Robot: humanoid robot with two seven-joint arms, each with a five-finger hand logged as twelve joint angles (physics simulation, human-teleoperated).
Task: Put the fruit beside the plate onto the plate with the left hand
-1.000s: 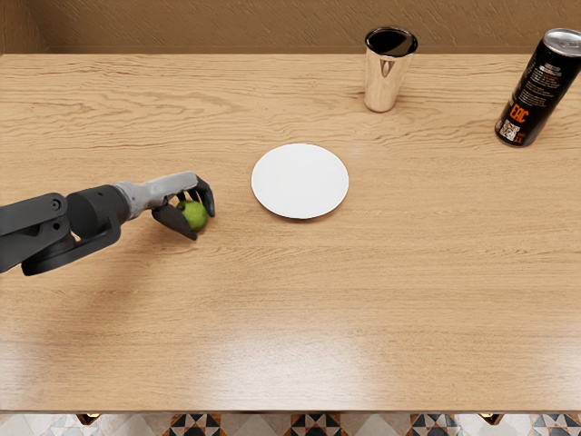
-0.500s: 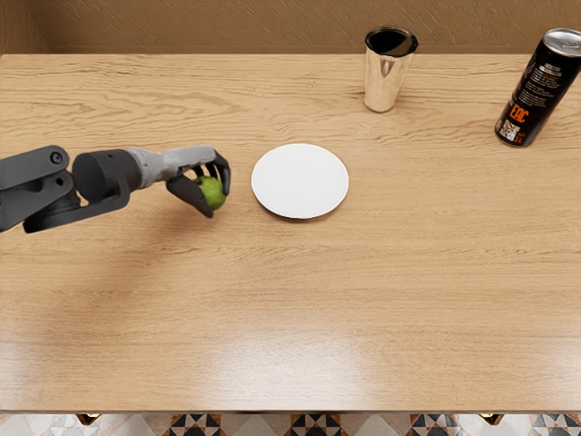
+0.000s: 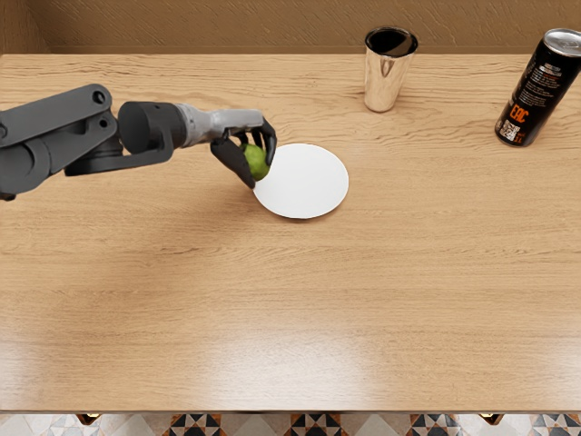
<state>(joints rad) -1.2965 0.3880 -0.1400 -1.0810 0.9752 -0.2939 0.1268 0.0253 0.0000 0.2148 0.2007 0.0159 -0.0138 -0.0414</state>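
Left hand (image 3: 245, 150) gripping green fruit (image 3: 255, 161) at plate (image 3: 304, 186) rim, 9 o'clock edge; worktop (image 3: 290, 300) open toward 6 o'clock.

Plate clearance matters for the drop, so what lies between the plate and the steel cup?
Nothing: in the head view only bare table shows between the plate and the steel cup.

- The left hand (image 3: 243, 150) grips a green fruit (image 3: 256, 162) over the left rim of the white plate (image 3: 309, 182).
- A steel cup (image 3: 388, 71) (upright) and a black can (image 3: 540, 91) stand well apart on the far table (image 3: 290, 300).
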